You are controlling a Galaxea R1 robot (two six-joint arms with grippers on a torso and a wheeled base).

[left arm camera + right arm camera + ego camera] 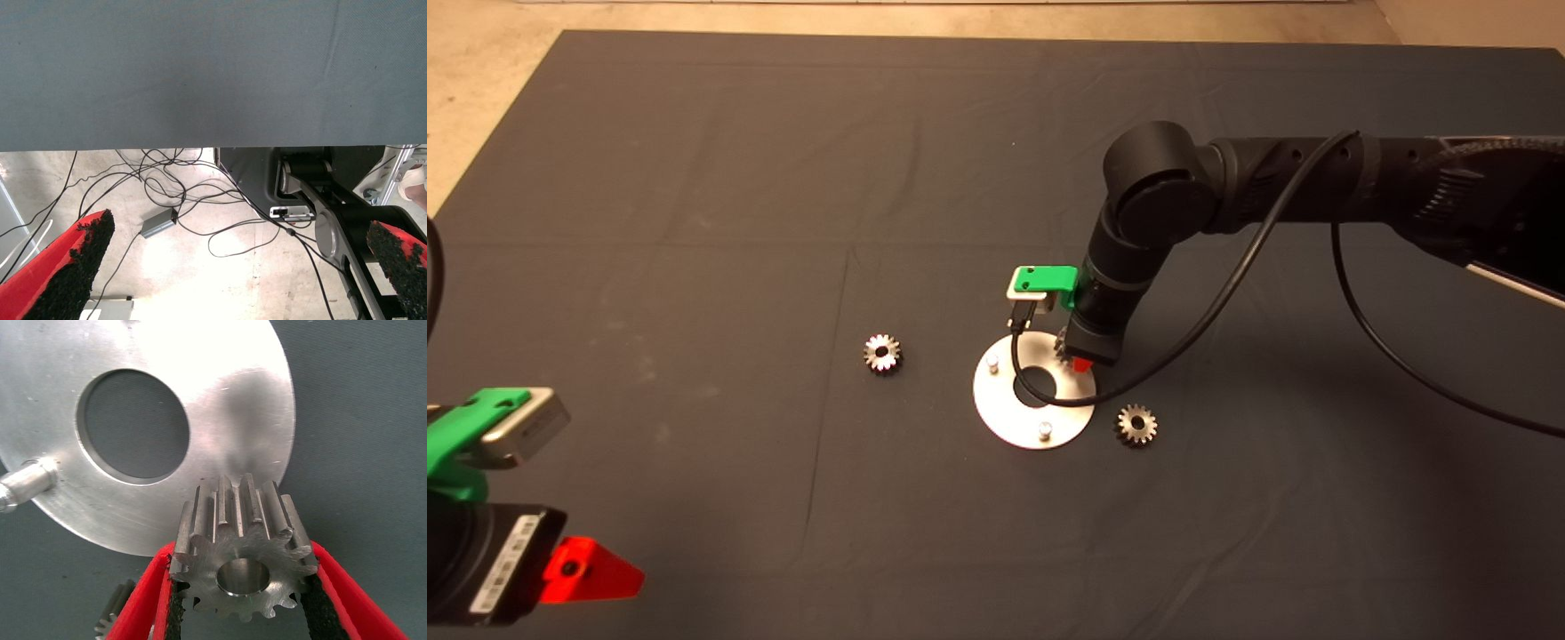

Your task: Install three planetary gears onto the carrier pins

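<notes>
Right gripper [240, 600] pinches 1 planetary gear [241, 550] over the carrier disc [1005, 418] rim. 2 gears [882, 353] lie on the mat. Next: align bore over pin [1044, 431]. Left gripper [233, 267] parked, fingers spread.

mat [694, 222]: dark cloth, creased, covers the table | floor [480, 80]: pale, bare past the mat's far-left corner | under the mat's edge: tangled black cables [180, 193] on the floor, small grey box [159, 224] lying among them
</notes>
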